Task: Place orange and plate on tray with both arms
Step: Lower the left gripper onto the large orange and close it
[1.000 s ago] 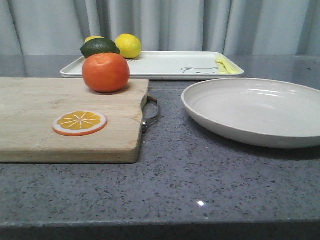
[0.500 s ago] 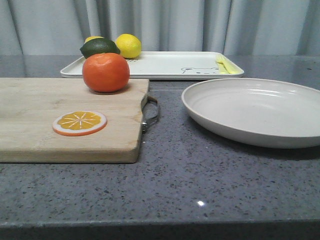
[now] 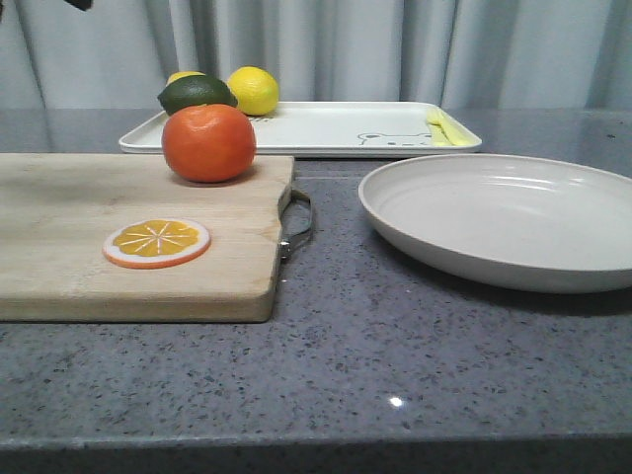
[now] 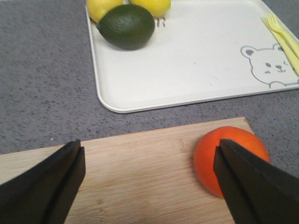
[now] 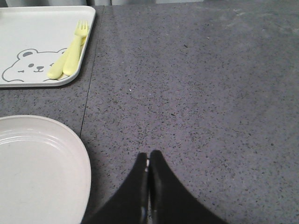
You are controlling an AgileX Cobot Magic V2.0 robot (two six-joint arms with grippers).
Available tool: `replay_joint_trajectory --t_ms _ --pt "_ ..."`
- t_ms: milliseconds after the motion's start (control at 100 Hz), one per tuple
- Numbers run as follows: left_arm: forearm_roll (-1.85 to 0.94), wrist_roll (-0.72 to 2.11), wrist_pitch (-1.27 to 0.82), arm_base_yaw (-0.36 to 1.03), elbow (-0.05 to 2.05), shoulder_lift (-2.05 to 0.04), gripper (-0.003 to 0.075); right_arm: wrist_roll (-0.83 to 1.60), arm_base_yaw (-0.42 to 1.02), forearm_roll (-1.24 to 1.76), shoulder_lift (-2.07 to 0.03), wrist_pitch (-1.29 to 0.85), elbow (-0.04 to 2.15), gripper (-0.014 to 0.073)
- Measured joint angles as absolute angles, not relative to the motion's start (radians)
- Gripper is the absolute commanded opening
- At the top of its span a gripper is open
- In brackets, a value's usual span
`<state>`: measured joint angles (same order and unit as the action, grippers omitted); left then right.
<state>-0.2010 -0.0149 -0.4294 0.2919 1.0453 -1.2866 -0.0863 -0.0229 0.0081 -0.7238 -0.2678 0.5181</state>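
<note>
The orange sits on the far right part of the wooden cutting board. In the left wrist view my left gripper is open wide above the board, and its right finger covers part of the orange. The off-white plate lies on the counter at the right. The white tray with its bear drawing lies behind both. My right gripper is shut and empty over bare counter, beside the plate's rim. Neither gripper shows clearly in the front view.
An orange slice disc lies on the board. A dark green fruit and a lemon sit on the tray's left end. A yellow fork lies at its right end. A metal handle sticks out of the board.
A dark bit of the left arm has come into the top left corner of the front view. The orange, plate and tray have not moved.
</note>
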Motion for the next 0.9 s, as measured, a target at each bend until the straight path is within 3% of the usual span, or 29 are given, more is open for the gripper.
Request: replay_joint_trajectory --t_ms 390,900 --pt "-0.222 -0.015 -0.67 0.423 1.358 -1.566 0.0554 -0.086 -0.023 0.008 -0.724 -0.268 0.518 -0.0068" --pt "-0.252 -0.011 -0.76 0.449 1.418 -1.7 0.0554 -0.086 -0.023 0.01 -0.724 -0.268 0.518 -0.0068"
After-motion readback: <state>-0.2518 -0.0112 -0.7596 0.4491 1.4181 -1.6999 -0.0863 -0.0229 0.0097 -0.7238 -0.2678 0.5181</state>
